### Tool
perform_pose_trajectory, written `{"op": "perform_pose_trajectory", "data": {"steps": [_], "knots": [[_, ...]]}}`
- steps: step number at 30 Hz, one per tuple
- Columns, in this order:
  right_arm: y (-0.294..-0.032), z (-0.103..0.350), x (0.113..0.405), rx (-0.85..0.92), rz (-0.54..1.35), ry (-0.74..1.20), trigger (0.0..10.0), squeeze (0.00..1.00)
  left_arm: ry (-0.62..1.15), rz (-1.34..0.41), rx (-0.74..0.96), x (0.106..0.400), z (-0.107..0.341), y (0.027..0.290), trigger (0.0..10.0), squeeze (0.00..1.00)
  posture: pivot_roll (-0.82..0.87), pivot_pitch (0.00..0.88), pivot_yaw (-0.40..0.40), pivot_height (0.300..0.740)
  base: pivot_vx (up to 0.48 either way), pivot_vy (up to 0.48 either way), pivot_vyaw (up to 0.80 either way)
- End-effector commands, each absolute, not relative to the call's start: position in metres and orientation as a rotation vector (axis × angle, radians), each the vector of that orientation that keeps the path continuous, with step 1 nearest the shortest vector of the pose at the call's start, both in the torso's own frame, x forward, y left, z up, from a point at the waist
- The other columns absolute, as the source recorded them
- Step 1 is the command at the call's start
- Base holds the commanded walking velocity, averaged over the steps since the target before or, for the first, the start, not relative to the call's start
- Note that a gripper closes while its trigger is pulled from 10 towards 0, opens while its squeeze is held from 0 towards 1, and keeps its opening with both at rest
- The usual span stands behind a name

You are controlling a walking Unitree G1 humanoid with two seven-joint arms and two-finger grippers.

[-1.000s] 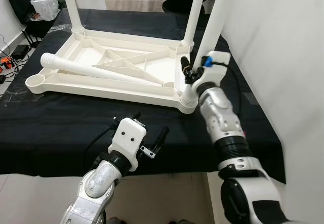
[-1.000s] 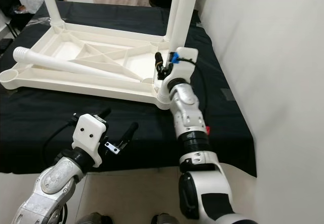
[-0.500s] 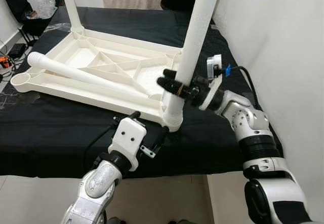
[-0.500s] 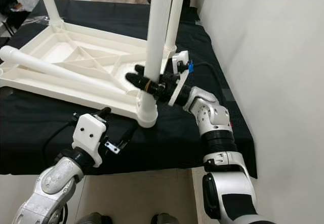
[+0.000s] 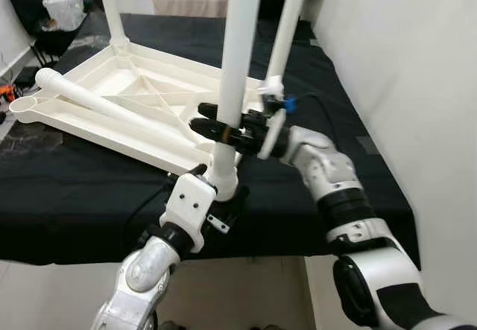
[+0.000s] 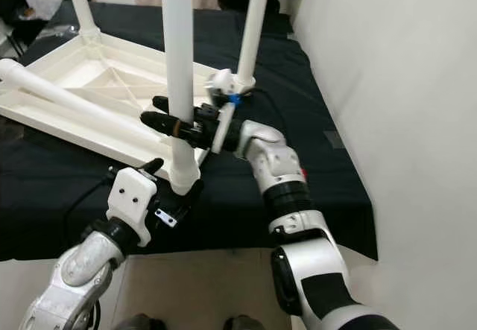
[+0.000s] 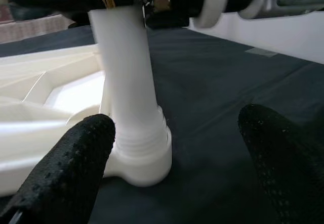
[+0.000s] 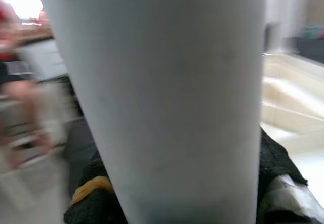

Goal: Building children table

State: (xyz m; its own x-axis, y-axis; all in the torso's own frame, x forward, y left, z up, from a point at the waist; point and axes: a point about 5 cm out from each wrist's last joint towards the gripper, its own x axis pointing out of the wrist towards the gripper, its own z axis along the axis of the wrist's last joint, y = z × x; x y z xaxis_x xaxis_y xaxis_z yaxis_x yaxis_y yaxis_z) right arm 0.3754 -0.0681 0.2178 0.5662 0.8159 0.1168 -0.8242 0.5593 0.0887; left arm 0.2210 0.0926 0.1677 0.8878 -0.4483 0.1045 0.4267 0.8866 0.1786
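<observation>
Your right gripper (image 5: 211, 119) fingers clamp the table leg (image 5: 237, 69), top cut off; left gripper (image 7: 177, 153) fingers spread around its threaded base (image 7: 142, 150).

White wall (image 5: 417, 62), perhaps tiled floor (image 5: 15, 140).

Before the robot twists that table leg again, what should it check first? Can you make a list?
1. Right gripper clamped around the near leg: ok.
2. Leg standing upright in its corner socket: ok.
3. Threads fully screwed in: cannot tell.
4. Left gripper open, one finger either side of the socket, not squeezing: ok.
5. Loose leg lying on the upturned tabletop, away from both grippers: ok.
6. Tabletop corner close to the black table's edge: not ok.
</observation>
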Motion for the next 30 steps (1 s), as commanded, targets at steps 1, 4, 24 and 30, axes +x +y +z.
{"op": "perform_pose_trajectory", "data": {"steps": [1,4,24,30], "knots": [[-0.084,0.197,0.386,0.176,0.691,0.03,0.0,0.0,-0.134,-0.465,0.151,0.219,0.164,0.09,10.0,0.0,0.07,0.066,-0.085,0.74,0.0,0.0,0.0],[-0.092,0.193,0.391,0.147,0.511,0.066,0.0,0.0,-0.135,-0.466,0.152,0.22,0.164,0.09,10.0,0.0,0.07,0.063,-0.086,0.74,0.0,0.0,0.0],[-0.102,0.199,0.38,0.122,-0.051,-0.007,10.0,1.0,-0.139,-0.467,0.154,0.223,0.165,0.09,10.0,0.0,0.06,0.089,-0.078,0.74,0.0,0.0,0.0],[-0.099,0.206,0.384,0.13,0.112,-0.043,10.0,0.0,-0.141,-0.468,0.153,0.224,0.166,0.089,10.0,0.0,0.06,0.092,-0.08,0.74,0.0,0.0,0.0]]}}
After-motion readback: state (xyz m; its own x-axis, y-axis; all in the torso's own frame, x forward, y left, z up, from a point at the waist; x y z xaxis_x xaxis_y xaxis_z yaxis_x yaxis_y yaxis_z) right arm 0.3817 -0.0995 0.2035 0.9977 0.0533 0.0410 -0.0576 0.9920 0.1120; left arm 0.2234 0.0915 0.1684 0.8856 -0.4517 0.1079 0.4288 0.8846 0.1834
